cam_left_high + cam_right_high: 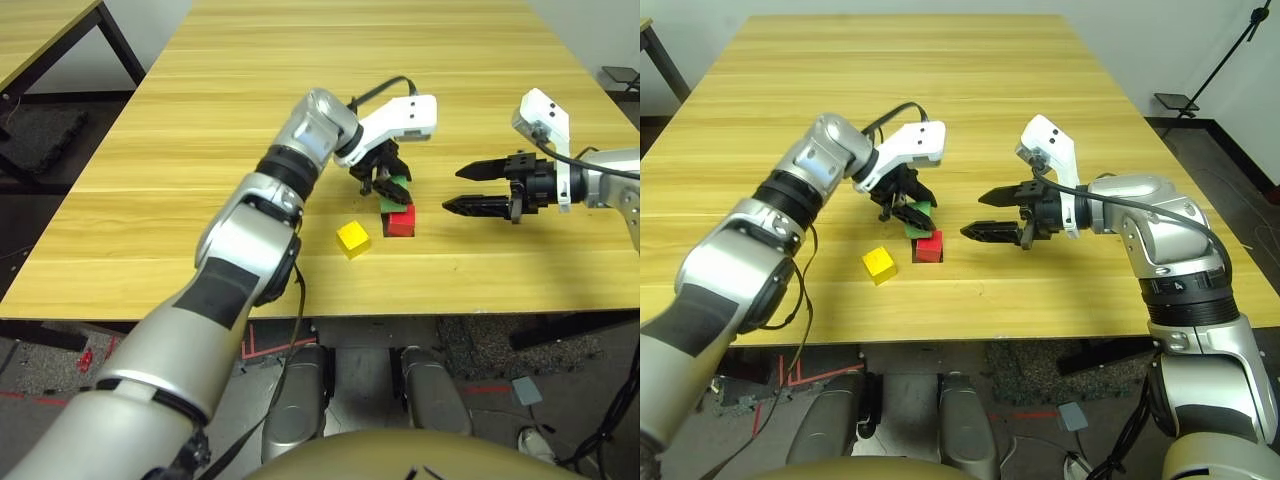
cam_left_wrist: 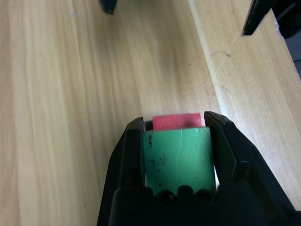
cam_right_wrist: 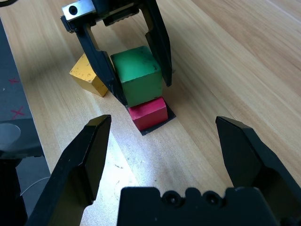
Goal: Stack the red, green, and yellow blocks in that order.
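Note:
My left gripper [image 1: 388, 190] is shut on the green block [image 3: 136, 73], one finger on each side. It holds the block right over the red block [image 3: 149, 112], set slightly off and a little tilted; I cannot tell whether the two touch. The red block stands on a flat black patch [image 3: 168, 116] on the table. Just to its left, nearer the front edge, the yellow block [image 1: 353, 238] lies alone. My right gripper [image 1: 452, 189] hovers open a short way to the right of the red block, fingers pointing at it, with nothing between them.
The wooden table [image 1: 300, 90] stretches bare behind and to both sides of the blocks. Its front edge [image 1: 400, 310] runs close below them. The corner of another table [image 1: 50, 30] shows at the far left.

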You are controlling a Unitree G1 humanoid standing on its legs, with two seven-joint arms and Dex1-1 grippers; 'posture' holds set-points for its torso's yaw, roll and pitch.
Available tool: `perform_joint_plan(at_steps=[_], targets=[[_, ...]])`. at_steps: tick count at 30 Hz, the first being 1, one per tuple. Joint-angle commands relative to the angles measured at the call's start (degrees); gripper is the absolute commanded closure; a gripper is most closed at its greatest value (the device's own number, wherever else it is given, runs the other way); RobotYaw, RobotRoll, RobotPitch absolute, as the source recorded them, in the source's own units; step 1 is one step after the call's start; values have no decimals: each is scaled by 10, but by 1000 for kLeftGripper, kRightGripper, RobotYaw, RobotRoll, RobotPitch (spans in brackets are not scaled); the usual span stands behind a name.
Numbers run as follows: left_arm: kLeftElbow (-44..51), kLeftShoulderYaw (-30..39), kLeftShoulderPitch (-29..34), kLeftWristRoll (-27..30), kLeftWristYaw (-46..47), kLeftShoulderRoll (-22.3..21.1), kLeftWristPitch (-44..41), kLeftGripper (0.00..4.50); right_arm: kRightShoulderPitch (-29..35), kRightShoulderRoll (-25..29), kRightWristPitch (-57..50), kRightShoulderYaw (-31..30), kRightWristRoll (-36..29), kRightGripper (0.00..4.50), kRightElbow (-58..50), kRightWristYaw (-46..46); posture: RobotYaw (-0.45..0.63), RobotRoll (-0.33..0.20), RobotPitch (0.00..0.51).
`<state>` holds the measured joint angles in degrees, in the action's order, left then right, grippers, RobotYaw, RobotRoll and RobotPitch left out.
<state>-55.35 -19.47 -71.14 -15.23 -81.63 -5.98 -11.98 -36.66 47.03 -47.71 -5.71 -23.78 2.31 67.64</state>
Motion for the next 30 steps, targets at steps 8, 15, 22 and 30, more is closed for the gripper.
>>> perform_joint_plan(at_steps=[8,15,22,30], targets=[[17,-28,21,3,25,6,-9,2391,14,-6,-5,15,-11,0,-16,-17,16,-142,60],[30,-35,21,7,24,16,-11,2392,14,-11,-6,15,-11,0,-16,-23,13,-137,64],[121,-32,39,20,35,14,-64,334,17,-14,-5,17,-11,0,-15,-25,47,-134,62],[383,18,91,65,106,-27,-338,15,15,-16,3,16,-6,0,-2,-21,97,-125,72]])
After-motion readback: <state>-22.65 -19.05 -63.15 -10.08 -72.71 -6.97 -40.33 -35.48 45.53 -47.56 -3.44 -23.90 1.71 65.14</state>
